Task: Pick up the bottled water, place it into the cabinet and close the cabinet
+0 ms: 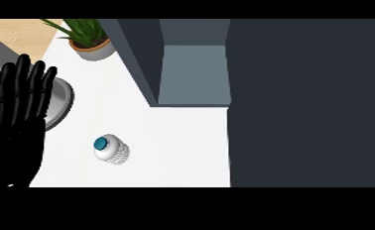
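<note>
The bottled water (111,149) stands upright on the white counter (176,140), a clear ribbed bottle with a blue cap, seen from above. Behind it the dark grey cabinet (192,70) stands with its inside showing, its door (300,100) swung out and filling the right side of the view. My left hand (23,110) rests at the left edge, open with fingers straight up, well left of the bottle and apart from it. My right hand does not show.
A potted green plant (88,38) sits at the back left of the counter. A grey round bowl or pan (60,102) lies partly behind my left hand. The counter's front edge does not show.
</note>
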